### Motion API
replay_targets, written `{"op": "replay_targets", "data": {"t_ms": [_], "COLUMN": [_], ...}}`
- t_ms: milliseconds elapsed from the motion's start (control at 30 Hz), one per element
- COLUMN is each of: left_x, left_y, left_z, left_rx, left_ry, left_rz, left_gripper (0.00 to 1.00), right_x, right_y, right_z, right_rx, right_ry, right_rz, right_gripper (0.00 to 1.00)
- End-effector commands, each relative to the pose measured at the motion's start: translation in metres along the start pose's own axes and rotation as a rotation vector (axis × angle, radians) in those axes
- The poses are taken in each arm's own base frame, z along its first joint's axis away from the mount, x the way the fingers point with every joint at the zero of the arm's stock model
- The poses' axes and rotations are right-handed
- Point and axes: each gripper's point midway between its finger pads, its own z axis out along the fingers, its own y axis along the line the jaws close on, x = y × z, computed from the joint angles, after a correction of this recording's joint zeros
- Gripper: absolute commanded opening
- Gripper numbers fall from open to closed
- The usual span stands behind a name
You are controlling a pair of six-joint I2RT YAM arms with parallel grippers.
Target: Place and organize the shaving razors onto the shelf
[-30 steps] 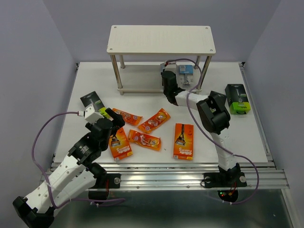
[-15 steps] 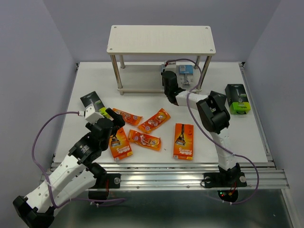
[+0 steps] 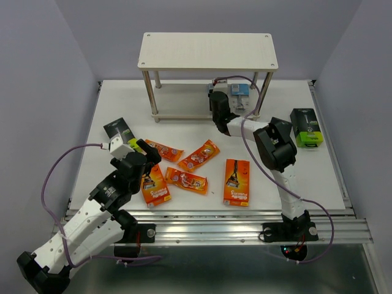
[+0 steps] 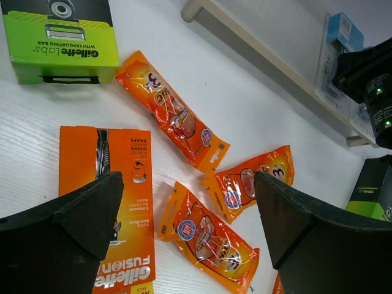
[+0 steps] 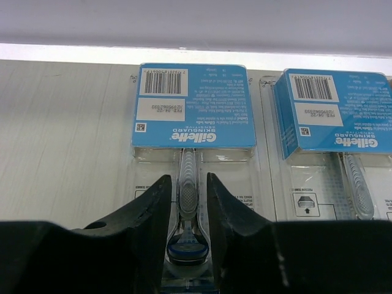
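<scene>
Setting a pack point(image 5: 193, 104) on the shelf point(image 5: 61, 153).
My right jaws straddle it narrowly, grip unclear; next: back straight out. Left jaws wide.

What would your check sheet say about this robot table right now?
Surface: white table, no spills seen.
Job's things: shelf has two blue blister packs lying on its lower board; three orange foil packets, two flat orange boxes and two black-and-green boxes lie on the table.
Clutter: nothing seen.
Claws: left claw open above the orange packs, holding nothing; right claw straddles one blister pack, grip unclear.
Cables: purple cables loop off both arms.
Surroundings: plain greyish walls.
</scene>
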Motion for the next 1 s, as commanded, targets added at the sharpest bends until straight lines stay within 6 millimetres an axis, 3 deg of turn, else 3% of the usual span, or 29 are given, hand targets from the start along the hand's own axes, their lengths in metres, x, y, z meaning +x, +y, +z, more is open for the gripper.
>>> {"op": "replay_targets", "data": {"t_ms": [0,133,233,533,700,800,867,900,967], "left_x": [-0.016,-0.011,-0.012,-0.016,-0.017,-0.018,-0.018,-0.018,-0.018], "left_y": [-0.004,-0.003,-0.005,-0.007,-0.008,-0.007,-0.007,-0.007,-0.007], "left_z": [-0.002,-0.001,-0.001,-0.003,-0.004,-0.005,-0.005,-0.005,-0.006], "left_rx": [-0.009,-0.009,-0.004,0.009,0.01,0.012,0.013,0.013,0.016], "left_ry": [-0.045,-0.028,-0.029,-0.039,-0.042,-0.047,-0.048,-0.047,-0.047], "left_rz": [-0.02,-0.015,-0.016,-0.02,-0.023,-0.027,-0.031,-0.031,-0.036], "left_gripper": [0.99,0.99,0.99,0.99,0.99,0.99,0.99,0.99,0.99], "right_x": [-0.011,-0.018,-0.023,-0.036,-0.056,-0.07,-0.072,-0.086,-0.084], "right_y": [-0.004,-0.002,-0.001,0.0,0.0,-0.001,-0.002,-0.003,0.002], "right_z": [0.008,0.007,0.006,0.001,-0.005,-0.011,-0.016,-0.023,-0.033], "right_rx": [0.011,0.003,-0.001,-0.017,-0.036,-0.044,-0.056,-0.068,-0.101], "right_ry": [-0.033,-0.042,-0.047,-0.064,-0.091,-0.108,-0.107,-0.127,-0.116], "right_rz": [0.024,0.042,0.057,0.085,0.108,0.124,0.132,0.147,0.145], "right_gripper": [0.36,0.4,0.5,0.6,0.67,0.74,0.98,1.0,1.0]}}
